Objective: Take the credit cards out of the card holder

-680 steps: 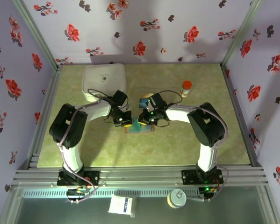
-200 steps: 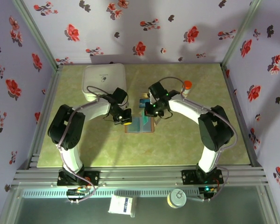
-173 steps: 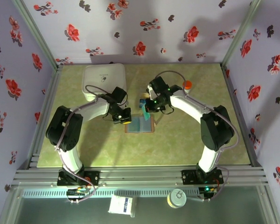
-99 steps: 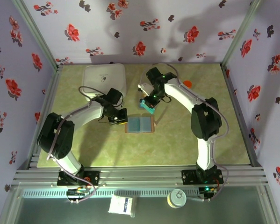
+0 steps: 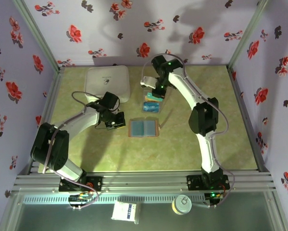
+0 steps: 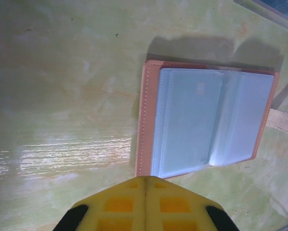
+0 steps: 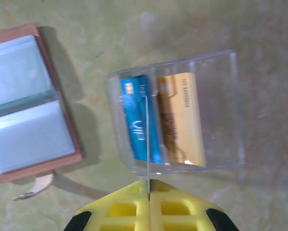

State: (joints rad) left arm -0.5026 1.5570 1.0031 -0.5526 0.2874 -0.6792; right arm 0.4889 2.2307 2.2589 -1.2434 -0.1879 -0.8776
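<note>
Gripping teal card edge-on above clear tray, right pincer could drop it askew; left pincer closed, empty

Tabletop: mottled yellow-green, glossy, faintly marbled. Walls are pale lilac, scattered with red blossoms and smaller dark ones. The box is plain white. Now the card holder: tan-brown leather border with a line of pale stitching, pockets inside a soft grey-blue. The tray is clear and colourless. In it lie a bright blue card with pale lettering and a yellow-orange card with darker print. The edge-on card shows just a whitish sliver, its face colour hard to call. The left gripper is vivid yellow with black corners. The right gripper has the same yellow and black.
</note>
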